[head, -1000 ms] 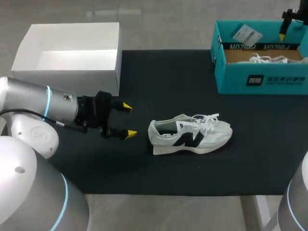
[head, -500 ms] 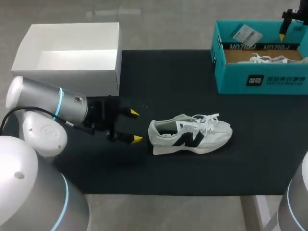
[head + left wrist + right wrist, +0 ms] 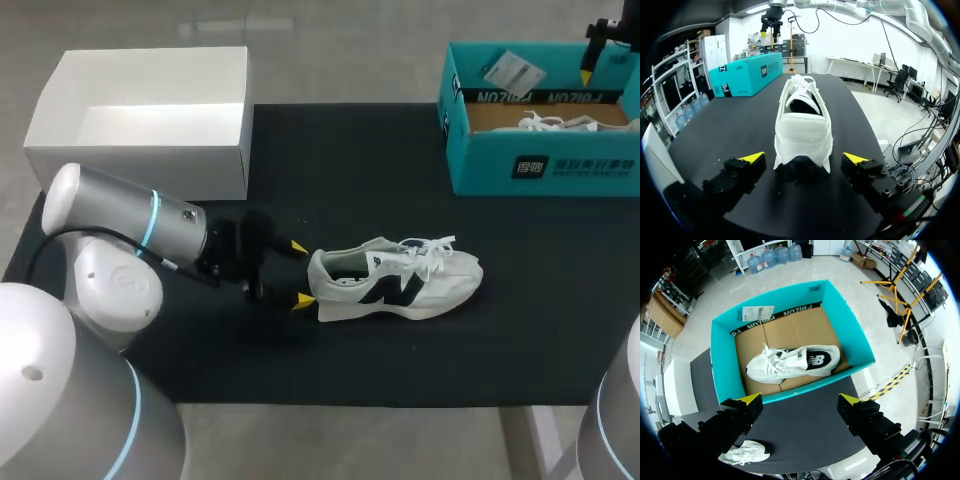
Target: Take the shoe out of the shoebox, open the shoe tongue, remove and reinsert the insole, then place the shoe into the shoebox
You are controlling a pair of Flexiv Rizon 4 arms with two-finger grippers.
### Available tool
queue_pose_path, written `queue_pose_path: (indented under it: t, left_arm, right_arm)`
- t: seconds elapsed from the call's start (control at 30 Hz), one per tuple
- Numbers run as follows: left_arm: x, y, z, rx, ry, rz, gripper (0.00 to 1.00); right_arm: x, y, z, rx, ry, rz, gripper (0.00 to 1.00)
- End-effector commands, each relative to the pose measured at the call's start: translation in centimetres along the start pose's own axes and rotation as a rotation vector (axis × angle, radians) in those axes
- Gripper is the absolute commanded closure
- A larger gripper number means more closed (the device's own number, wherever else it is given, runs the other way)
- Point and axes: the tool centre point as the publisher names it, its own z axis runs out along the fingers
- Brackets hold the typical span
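Observation:
A white sneaker (image 3: 395, 279) with a dark side mark lies on the black mat, toe pointing right. My left gripper (image 3: 300, 273) is open, its yellow tips at either side of the heel (image 3: 802, 140), not touching it. The teal shoebox (image 3: 545, 170) stands at the back right with a second white shoe (image 3: 792, 362) lying inside on brown card. My right gripper (image 3: 799, 401) hangs open high above that box; in the head view only its dark tip (image 3: 597, 45) shows at the upper right corner.
A white open box (image 3: 140, 115) stands at the back left, just behind my left arm (image 3: 130, 220). The black mat (image 3: 350, 180) covers the table between the two boxes. A paper tag (image 3: 758, 314) lies at the teal box's inner edge.
My left arm has slid right across the mat, bringing its open fingers from well short of the sneaker up to its heel. The right arm and both shoes have stayed put.

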Motion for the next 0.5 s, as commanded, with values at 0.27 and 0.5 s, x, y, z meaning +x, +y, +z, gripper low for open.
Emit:
queue_pose_path:
  t: [0.27,0.5]
  left_arm:
    - [0.0,0.5,3.5,-0.006,-0.059,-0.031,0.00]
    - [-0.2,0.5,4.9,-0.005,-0.090,-0.057,0.00]
  right_arm:
    - [0.0,-0.1,0.0,-0.002,0.001,0.001,0.00]
    - [0.0,-0.1,0.0,-0.002,0.001,0.001,0.00]
